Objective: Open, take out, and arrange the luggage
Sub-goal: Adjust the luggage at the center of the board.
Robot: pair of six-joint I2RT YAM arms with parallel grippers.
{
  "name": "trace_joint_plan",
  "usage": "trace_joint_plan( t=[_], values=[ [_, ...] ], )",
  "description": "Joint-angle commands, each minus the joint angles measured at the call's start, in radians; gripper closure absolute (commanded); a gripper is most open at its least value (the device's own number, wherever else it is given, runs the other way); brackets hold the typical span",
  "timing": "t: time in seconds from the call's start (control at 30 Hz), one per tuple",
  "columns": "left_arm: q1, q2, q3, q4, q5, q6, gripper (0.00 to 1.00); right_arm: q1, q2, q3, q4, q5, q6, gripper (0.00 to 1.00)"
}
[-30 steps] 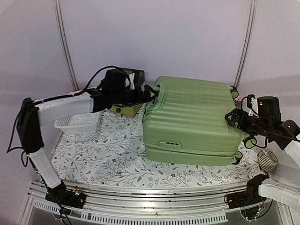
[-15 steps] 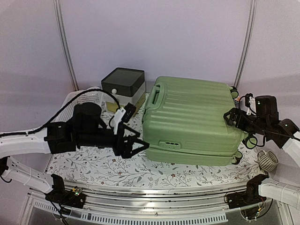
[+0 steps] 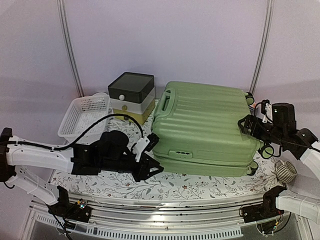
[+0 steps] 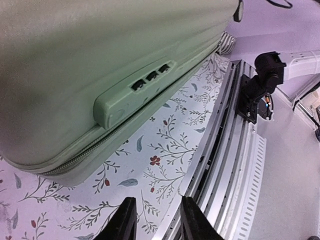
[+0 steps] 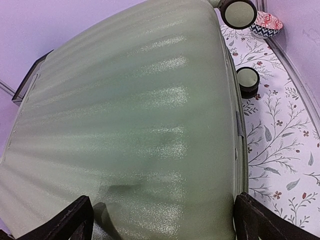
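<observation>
Left gripper (image 4: 156, 210), jaws narrowed but empty, sits low just beside the front zip seam (image 4: 75, 162) of the closed light-green ribbed hard-shell suitcase (image 3: 205, 120) lying flat on the floral counter (image 3: 200, 187), likely to start unzipping; right gripper (image 5: 162, 207), wide open and empty, hangs over its wheel end, probably to steady it.

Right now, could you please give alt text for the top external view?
A closed light-green suitcase lies flat on a floral tablecloth, with the left claw near its front-left corner and the right claw open at its wheeled end. A white basket and dark-lidded box stand at the far left.
</observation>
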Motion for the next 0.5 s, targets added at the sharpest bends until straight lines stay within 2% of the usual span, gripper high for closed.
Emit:
trace_joint_plan(
  t=[0.0,0.1,0.2,0.33,0.47],
  values=[
    [0.006,0.095,0.061,0.097,-0.130,-0.001,0.66,0.033,0.006,-0.049,-0.031,-0.160,0.030,0.02],
    [0.063,0.169,0.122,0.094,-0.196,-0.052,0.64,0.033,0.011,-0.050,-0.031,-0.236,0.007,0.03],
    [0.163,0.250,0.188,0.097,-0.132,-0.091,0.61,0.034,0.049,-0.042,-0.042,-0.361,-0.061,0.05],
    [0.292,0.392,0.319,0.103,-0.068,-0.080,0.54,0.036,0.094,-0.048,-0.038,-0.501,-0.068,0.08],
    [0.379,0.545,0.489,0.078,-0.124,-0.016,0.37,0.103,0.072,-0.062,0.036,-0.535,-0.016,0.10]
  ],
)
